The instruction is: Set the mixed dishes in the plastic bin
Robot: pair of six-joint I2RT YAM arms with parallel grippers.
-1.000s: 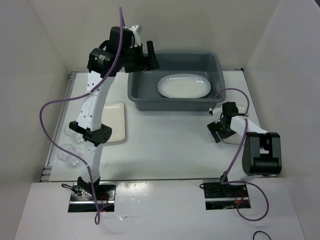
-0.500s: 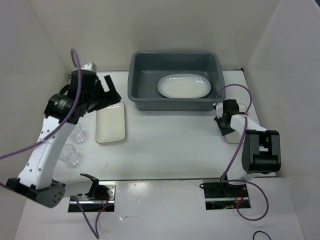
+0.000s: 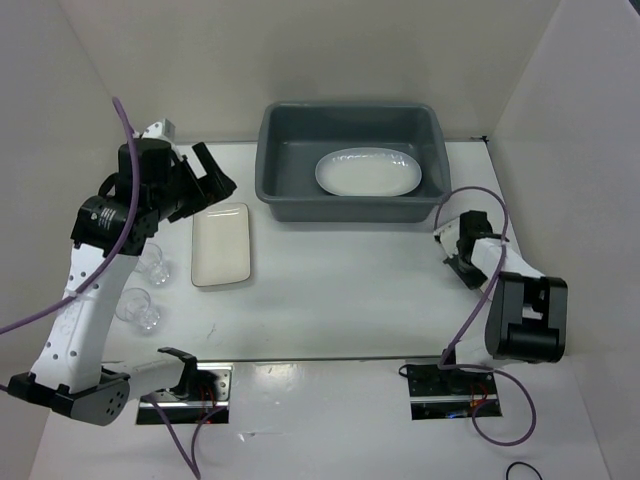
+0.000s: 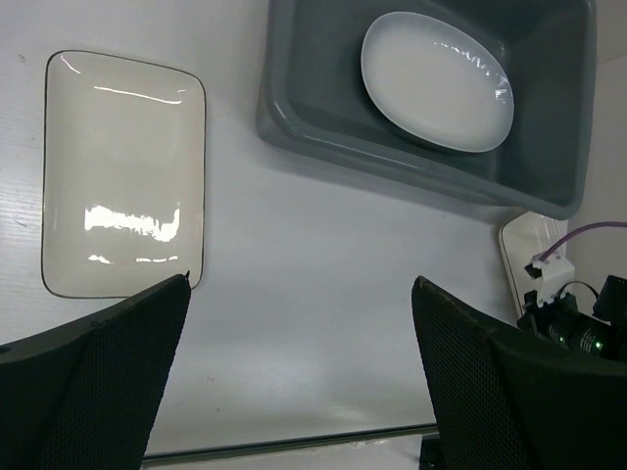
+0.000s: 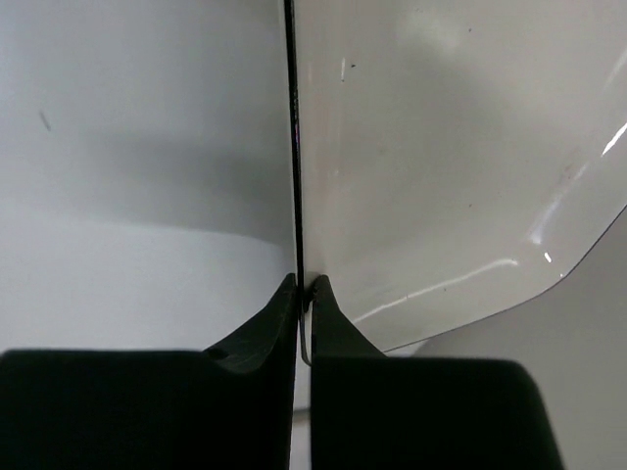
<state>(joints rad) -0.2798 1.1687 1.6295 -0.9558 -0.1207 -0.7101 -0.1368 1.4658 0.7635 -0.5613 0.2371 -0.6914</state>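
The dark grey plastic bin (image 3: pixel 276 190) stands at the back centre with a white oval platter (image 3: pixel 368 172) lying inside it. A cream rounded-rectangle plate (image 3: pixel 221 243) lies flat to the bin's left, and two clear glass cups (image 3: pixel 155 266) (image 3: pixel 140 311) stand further left. My left gripper (image 3: pixel 207 176) hovers open above that plate's far end, holding nothing (image 4: pixel 301 284). At the right, my right gripper (image 3: pixel 458 262) is shut on the thin dark-rimmed edge of a white plate (image 5: pixel 441 147), pinched between its fingertips (image 5: pixel 303 284). The arm hides most of this plate from above.
White walls close in the table at the left, back and right. The bin's near wall (image 4: pixel 392 166) lies between the two arms. From the left wrist, the white plate (image 4: pixel 522 253) shows beside the bin's right corner, with the right arm (image 4: pixel 578 328) on it.
My left arm swung from over the bin's left corner down to the left, above the cream plate. My right gripper went from open to shut on the white plate's edge.
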